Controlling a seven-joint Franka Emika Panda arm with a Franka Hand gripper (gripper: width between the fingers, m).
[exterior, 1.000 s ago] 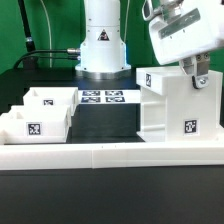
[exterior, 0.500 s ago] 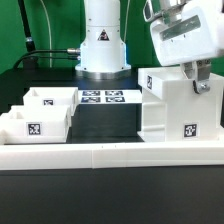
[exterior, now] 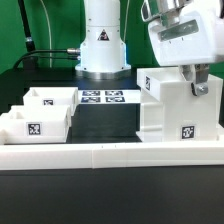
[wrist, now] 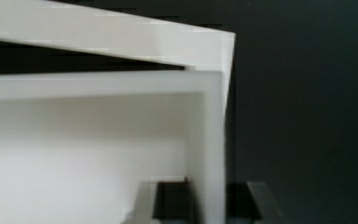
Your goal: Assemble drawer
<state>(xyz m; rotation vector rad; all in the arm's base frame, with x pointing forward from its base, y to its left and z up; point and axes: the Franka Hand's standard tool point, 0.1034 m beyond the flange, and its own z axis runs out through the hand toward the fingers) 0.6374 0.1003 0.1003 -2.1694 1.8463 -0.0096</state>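
At the right of the exterior view the casing [exterior: 168, 105] stands upright. Its top front wall is pinched by the gripper [exterior: 199, 84], jaws narrow. It should be moved level, w/o tilt. Free room is seen at centre. Trays [exterior: 40, 112] at left & border wall [exterior: 110, 152] in front are to be avoided.

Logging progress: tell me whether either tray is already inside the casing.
No, the front tray and back tray sit outside the casing, toward the exterior view's left.
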